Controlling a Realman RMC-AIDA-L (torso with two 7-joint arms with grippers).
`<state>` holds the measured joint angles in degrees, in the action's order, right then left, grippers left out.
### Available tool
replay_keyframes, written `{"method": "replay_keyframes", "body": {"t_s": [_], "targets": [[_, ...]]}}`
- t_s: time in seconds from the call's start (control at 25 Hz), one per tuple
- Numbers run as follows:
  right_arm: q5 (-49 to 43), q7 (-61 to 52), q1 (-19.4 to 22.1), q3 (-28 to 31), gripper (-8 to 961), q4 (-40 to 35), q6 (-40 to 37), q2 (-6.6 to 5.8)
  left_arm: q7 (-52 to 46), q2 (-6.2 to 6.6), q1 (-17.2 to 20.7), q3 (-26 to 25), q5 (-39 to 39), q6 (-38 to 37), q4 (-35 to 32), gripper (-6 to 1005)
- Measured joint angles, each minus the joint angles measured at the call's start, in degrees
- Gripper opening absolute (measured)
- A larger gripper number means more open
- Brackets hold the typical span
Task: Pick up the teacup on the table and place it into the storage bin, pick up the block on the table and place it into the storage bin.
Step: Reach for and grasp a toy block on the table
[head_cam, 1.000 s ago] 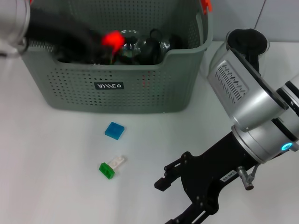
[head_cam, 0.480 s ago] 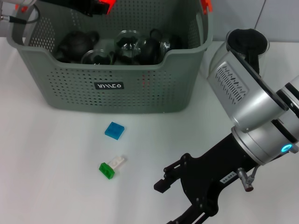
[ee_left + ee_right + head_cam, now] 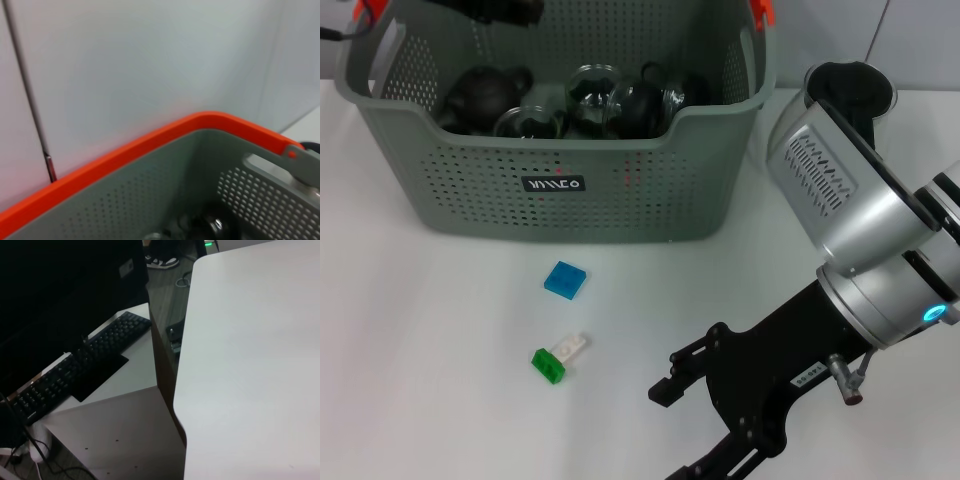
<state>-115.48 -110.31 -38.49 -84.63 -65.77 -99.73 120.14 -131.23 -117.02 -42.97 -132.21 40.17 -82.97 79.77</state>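
Teaware fills the storage bin [image 3: 570, 185]; blue block [image 3: 565, 279] lies on the table [image 3: 430, 330].
Right gripper [image 3: 705, 420] hovers nearby, fingers spread; left gripper's fingers cannot be told.

left gripper [image 3: 500, 10]: only a dark sliver at the head view's top edge above the storage bin [image 3: 570, 190]; fingers cut off.
right gripper [image 3: 705, 420]: lower finger runs off the bottom edge.
storage bin far rim: cropped at the top of the head view; in the left wrist view only one corner shows.
bin contents [image 3: 570, 100]: dark and glass vessels overlapping, count unclear.
glass carafe [image 3: 848, 95]: mostly behind the right arm.
label [image 3: 553, 184]: lettering unreadable.
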Motion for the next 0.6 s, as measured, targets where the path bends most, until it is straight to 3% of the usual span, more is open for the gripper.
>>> {"method": "replay_keyframes", "body": {"t_s": [0.2,0.48,0.6], "targets": [[-0.1,-0.1,0.0,0.7,884,-0.2,-0.2,0.01,-1.7,-1.33,3.5,-0.1,0.6,-10.3,10.4,563],[-0.2,0.0,0.1,1.3,884,0.2,-0.3,-0.04,-1.0,-6.81,12.4,1.5,2.0,-20.8,25.0,876],[-0.4,0.0,0.4,1.7,884,0.2,-0.3,-0.34,-0.6,-7.38,15.2,2.3,5.0,-22.6,25.5,932]]}}
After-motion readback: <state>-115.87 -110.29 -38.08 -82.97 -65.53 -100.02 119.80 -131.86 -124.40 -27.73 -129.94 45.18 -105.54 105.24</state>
